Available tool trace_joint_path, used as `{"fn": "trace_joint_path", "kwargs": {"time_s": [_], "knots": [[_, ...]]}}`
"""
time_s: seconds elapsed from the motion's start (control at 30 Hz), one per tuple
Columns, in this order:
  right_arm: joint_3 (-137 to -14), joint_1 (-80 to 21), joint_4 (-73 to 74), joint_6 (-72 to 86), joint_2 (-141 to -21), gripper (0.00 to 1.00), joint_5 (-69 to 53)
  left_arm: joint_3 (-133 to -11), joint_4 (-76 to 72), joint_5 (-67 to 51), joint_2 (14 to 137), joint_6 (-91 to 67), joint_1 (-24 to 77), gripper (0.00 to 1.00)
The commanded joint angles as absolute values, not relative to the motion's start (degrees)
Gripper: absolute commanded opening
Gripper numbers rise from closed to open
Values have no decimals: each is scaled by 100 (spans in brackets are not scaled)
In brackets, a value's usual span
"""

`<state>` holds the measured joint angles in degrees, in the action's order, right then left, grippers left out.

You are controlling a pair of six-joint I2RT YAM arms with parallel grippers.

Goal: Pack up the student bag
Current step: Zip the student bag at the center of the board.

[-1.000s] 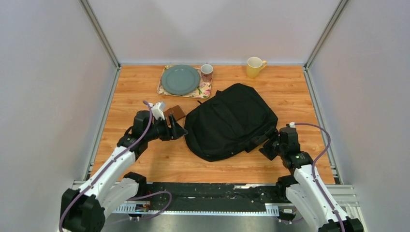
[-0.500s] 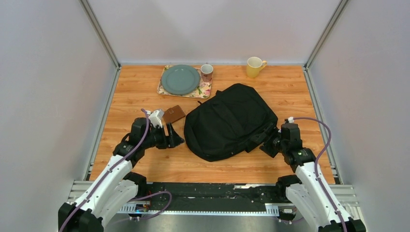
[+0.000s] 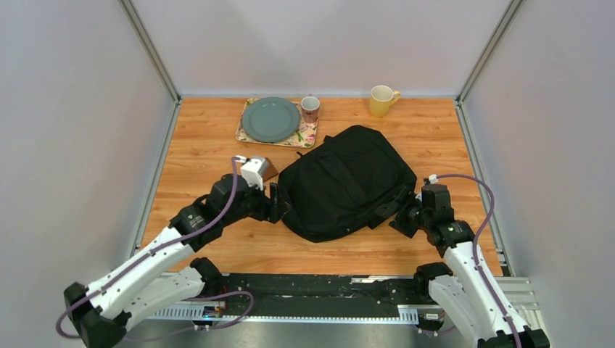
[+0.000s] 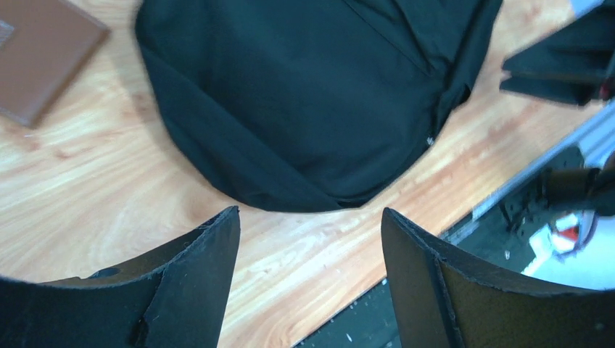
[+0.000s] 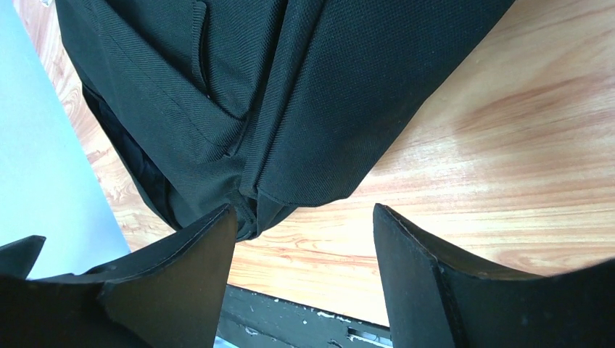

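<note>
While the bag (image 3: 341, 181) lies slantwise between them, left hand (image 3: 279, 206) and right hand (image 3: 401, 217) flank it, both spread, empty.

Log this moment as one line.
left gripper: open, facing student bag edge | right gripper: open, at opposite edge | held: nothing

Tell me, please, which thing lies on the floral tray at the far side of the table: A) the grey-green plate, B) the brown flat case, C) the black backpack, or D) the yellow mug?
A: the grey-green plate lies on the floral tray, while the yellow mug stands apart on the wood to its right.
</note>
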<state>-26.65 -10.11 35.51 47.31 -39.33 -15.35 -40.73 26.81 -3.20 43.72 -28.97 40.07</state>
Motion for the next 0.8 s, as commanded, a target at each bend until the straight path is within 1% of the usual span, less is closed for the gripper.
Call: {"fn": "trace_joint_path", "kwargs": {"time_s": [0.0, 0.03, 0.07, 0.1, 0.3, 0.43, 0.6, 0.63, 0.77], "knots": [[-2892, -1020, 3568, 4588, -3885, 72, -1565, -4420, 2488, 1149, 5017, -2760, 5288, 79], [-2857, -1028, 3560, 4605, -3867, 72, -1521, -4491, 2365, 1595, 5166, -2725, 5561, 79], [-2848, -1028, 3533, 4614, -3867, 72, -1529, -4691, 2321, 1687, 5490, -2699, 5755, 79], [-2839, -1028, 3525, 4614, -3867, 72, -1590, -4824, 2294, 1731, 5676, -2646, 6053, 79], [-2716, -1028, 3384, 4720, -3718, 71, -1591, -5440, 1531, 1644, 6889, -2426, 6731, 80], [-2733, -1028, 3481, 4711, -3639, 71, -1547, -5739, 951, 1372, 7452, -2251, 7004, 80], [-2698, -1028, 3463, 4728, -3586, 70, -1468, -5950, 643, 1055, 8199, -2267, 7075, 80], [-2698, -1028, 3463, 4720, -3586, 70, -1459, -5941, 589, 1081, 8278, -2346, 7075, 77], [-2725, -1020, 3550, 4667, -3569, 70, -1424, -6108, 685, 1414, 8709, -2996, 7084, 72]]}}
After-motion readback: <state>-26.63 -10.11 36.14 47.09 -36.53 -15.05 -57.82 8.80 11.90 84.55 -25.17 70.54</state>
